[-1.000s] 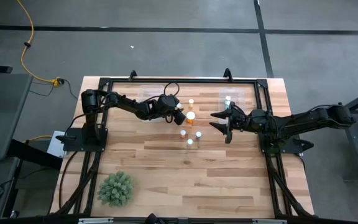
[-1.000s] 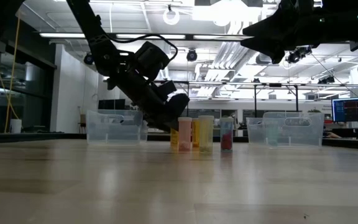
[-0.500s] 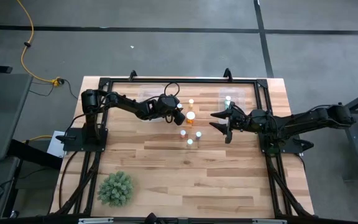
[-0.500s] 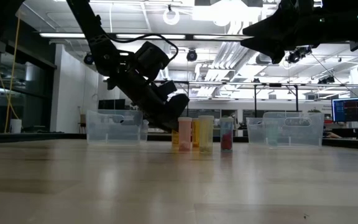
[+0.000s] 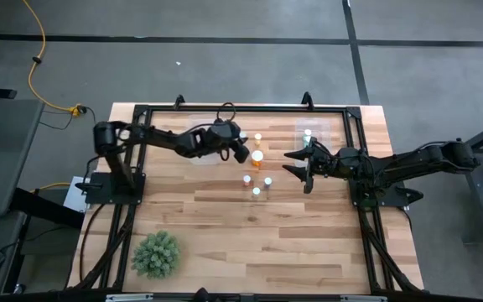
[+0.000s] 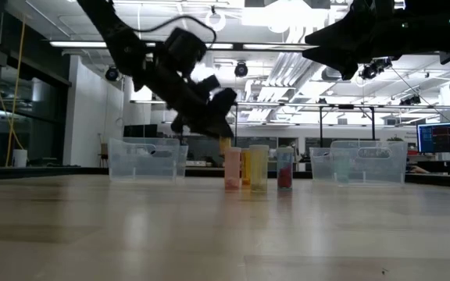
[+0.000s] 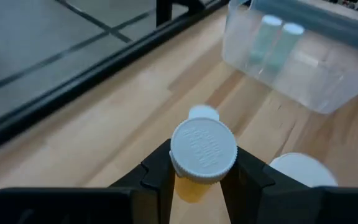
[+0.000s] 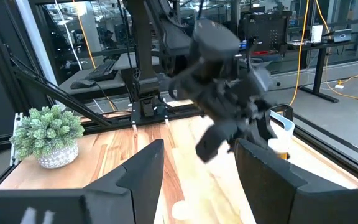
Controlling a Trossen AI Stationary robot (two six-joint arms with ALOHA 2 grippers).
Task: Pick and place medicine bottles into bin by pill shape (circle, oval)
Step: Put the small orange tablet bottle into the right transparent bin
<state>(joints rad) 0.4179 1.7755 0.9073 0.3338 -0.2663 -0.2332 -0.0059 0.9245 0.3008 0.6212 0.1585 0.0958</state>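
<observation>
orange bottle (image 7: 199,163) — white-capped — clenched in left claw (image 7: 197,180), raised off the table (image 5: 225,226).

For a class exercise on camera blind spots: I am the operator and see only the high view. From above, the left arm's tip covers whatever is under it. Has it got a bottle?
Observer: Yes. In the left wrist view the left gripper has its jaws shut on an orange bottle with a white cap.
Operator: Is it off the table?
Observer: It looks so. In the low view that gripper hangs well above the table, higher than the standing bottles.
Operator: Anything already sorted?
Observer: The left wrist view shows two pale bottles standing inside the clear bin.
</observation>
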